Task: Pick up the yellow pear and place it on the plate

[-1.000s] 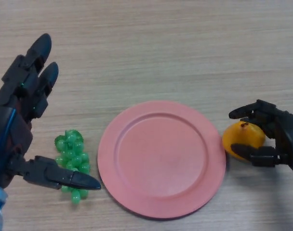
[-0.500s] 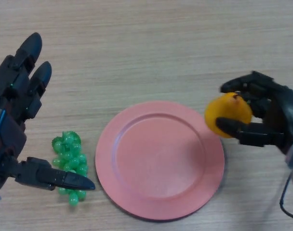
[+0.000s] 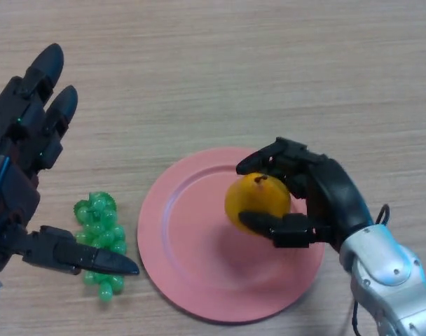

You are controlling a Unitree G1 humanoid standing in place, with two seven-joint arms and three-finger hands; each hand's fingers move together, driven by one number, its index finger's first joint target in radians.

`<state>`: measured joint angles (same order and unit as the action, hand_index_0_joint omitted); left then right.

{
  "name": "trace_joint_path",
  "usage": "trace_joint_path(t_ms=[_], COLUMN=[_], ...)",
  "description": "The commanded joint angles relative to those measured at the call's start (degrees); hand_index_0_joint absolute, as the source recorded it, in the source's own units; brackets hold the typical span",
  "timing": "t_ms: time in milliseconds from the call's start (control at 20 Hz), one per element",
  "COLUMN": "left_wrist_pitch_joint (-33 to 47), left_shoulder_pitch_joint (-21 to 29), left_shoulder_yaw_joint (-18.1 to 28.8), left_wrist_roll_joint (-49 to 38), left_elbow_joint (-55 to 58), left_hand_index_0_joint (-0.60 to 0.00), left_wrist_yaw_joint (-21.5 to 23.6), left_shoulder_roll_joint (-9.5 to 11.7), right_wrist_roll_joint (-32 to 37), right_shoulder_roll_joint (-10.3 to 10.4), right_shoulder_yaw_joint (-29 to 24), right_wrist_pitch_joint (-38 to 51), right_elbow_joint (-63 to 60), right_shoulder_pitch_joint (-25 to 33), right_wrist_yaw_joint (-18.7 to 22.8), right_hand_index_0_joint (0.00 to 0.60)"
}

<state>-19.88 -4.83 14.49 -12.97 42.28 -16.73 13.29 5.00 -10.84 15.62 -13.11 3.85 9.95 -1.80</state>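
The yellow pear is held in my right hand, whose fingers and thumb curl round it. The hand holds the pear over the middle right of the pink plate. I cannot tell whether the pear touches the plate. My left hand is open at the left edge, fingers straight, its thumb lying over a bunch of green grapes.
The green grapes lie on the wooden table just left of the plate.
My right hand has lifted the pear from the table to the right of the plate and carried it left, over the plate. The left hand has barely moved.
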Motion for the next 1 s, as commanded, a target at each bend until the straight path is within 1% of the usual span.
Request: trace_joint_path(t_ms=[50, 100, 200, 250, 300, 350, 400, 450, 500, 550, 650, 700, 800, 950, 1000], left_wrist_pitch_joint=[4.3, 5.1, 4.9, 5.1, 5.4, 5.7, 6.3, 6.7, 6.7, 6.3, 5.3, 4.7, 8.7, 6.2, 5.9], left_shoulder_pitch_joint=[1.6, 1.5, 1.9, 1.9, 2.0, 1.9, 1.8, 1.8, 1.7, 1.9, 2.1, 2.1, 1.6, 1.5, 1.8], left_shoulder_yaw_joint=[3.4, 2.7, 3.1, 3.1, 3.2, 3.2, 3.1, 2.6, 2.1, 2.2, 2.2, 2.6, 0.9, 0.0, -0.3], left_wrist_roll_joint=[-1.0, 1.0, 0.7, 0.7, 0.6, 0.5, 0.9, 1.1, 2.0, 1.7, 1.7, 0.3, 1.9, 1.6, 0.9], left_elbow_joint=[2.7, 2.6, 2.6, 2.5, 2.3, 2.2, 1.7, 1.5, 2.0, 2.3, 3.2, 3.4, 1.9, 2.1, 1.8], left_hand_index_0_joint=[0.000, 0.000, 0.000, 0.000, 0.000, 0.000, 0.000, 0.000, 0.000, 0.000, 0.000, 0.000, 0.000, 0.000, 0.000], left_wrist_yaw_joint=[-0.8, -1.6, -2.3, -2.3, -2.1, -2.2, -2.4, -2.2, -1.9, -1.4, -1.4, -1.1, 0.3, -0.4, 0.3], left_shoulder_roll_joint=[2.2, 2.4, 2.4, 2.3, 2.3, 2.4, 2.4, 2.2, 2.2, 2.1, 2.4, 2.0, 1.3, 1.5, 1.4], right_wrist_roll_joint=[1.2, 1.2, 1.6, 1.6, 1.4, 1.1, 0.2, -0.4, -0.2, -0.6, -4.1, -4.9, -4.5, -2.4, -2.2], right_shoulder_roll_joint=[0.0, 0.0, 0.0, 0.0, 0.0, 0.0, 0.0, 0.0, 0.0, 0.0, 0.0, 0.0, 0.0, 0.0, 0.0], right_shoulder_yaw_joint=[-0.8, -0.7, -0.5, -0.5, -0.5, -0.6, -0.7, -0.9, -1.2, -1.6, -3.2, -4.2, -6.4, -10.2, -11.5], right_wrist_pitch_joint=[0.7, -1.2, -1.0, -0.9, -0.6, -0.1, 0.9, 1.9, 2.3, 2.0, 3.1, 2.6, 1.4, -1.3, -2.6], right_elbow_joint=[5.3, 5.7, 4.8, 4.7, 4.6, 4.3, 3.7, 3.1, 3.4, 3.9, 4.0, 5.0, 8.1, 15.0, 18.1], right_shoulder_pitch_joint=[0.6, 0.8, 1.2, 1.3, 1.5, 1.7, 2.0, 2.1, 2.0, 2.3, 2.9, 3.2, 3.1, 0.6, -0.8], right_wrist_yaw_joint=[0.2, -0.7, -1.2, -1.2, -1.4, -1.6, -2.2, -2.4, -2.2, -2.2, -2.6, -2.7, -3.6, -5.1, -6.3], right_hand_index_0_joint=[0.600, 0.600, 0.600, 0.500, 0.350, 0.250, 0.100, 0.018, 0.000, 0.000, 0.000, 0.000, 0.000, 0.000, 0.000])
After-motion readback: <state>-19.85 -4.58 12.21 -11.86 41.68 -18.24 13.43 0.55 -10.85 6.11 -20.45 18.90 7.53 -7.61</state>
